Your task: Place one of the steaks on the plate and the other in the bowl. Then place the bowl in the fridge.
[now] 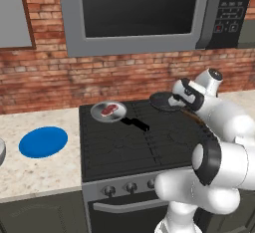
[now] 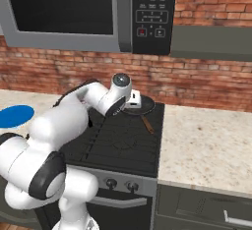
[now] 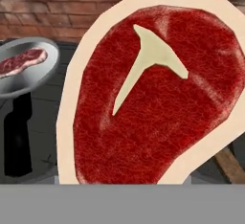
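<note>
Arm folded over stove's back right corner, hand [image 2: 134,99] above pan [image 1: 163,101]; steak [image 3: 153,94] fills its camera, grip unclear.

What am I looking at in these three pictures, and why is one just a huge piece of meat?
The white jointed machine is a robot arm in a computer-drawn kitchen. Two cameras ride behind it, one to its left and one to its right, looking forward over a black stove under a microwave. The third camera sits on the arm's hand, which explains the close-up.

That big red steak sits right in front of the hand camera. The claw seems to be at it, though I cannot see its fingers, so I cannot say whether it grips. The hand is over a dark pan at the stove's back right.

The second steak lies in a grey frying pan at the back left. On the pale counter left of the stove lies a blue plate.
</note>
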Motion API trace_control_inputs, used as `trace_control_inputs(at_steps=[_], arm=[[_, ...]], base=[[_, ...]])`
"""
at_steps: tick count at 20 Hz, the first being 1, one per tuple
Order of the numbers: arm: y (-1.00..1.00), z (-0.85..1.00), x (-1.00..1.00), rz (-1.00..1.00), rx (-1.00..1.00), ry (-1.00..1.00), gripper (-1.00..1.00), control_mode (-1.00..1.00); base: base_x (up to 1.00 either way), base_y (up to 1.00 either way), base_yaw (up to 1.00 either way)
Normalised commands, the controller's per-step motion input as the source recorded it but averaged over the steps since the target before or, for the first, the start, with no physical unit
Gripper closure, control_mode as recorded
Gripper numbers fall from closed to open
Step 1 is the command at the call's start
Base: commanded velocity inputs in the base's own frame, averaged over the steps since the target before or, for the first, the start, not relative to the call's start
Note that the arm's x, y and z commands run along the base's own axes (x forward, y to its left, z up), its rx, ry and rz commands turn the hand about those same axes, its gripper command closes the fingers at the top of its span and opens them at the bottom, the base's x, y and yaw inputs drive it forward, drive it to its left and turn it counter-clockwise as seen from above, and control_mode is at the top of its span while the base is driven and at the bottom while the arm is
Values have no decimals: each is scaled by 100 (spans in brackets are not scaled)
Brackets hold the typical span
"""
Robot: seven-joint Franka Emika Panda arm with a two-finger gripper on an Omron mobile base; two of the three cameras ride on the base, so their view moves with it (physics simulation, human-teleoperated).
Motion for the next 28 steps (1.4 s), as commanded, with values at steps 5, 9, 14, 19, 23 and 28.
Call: trace_control_inputs(at_steps=[5, 9, 14, 19, 23, 28], arm=[[56, 37, -80, 6, 0, 3, 100, -100], [93, 9, -79, 10, -4, -3, 100, -100], [100, 7, -67, 14, -8, -9, 100, -100], [100, 11, -35, 18, -3, 4, 100, -100], [100, 15, -15, 18, -4, 7, 100, -100], [100, 13, -6, 16, -8, 5, 100, -100]], base=[[0, 0, 0], [0, 0, 0], [0, 0, 0], [0, 0, 0], [0, 0, 0], [0, 0, 0]])
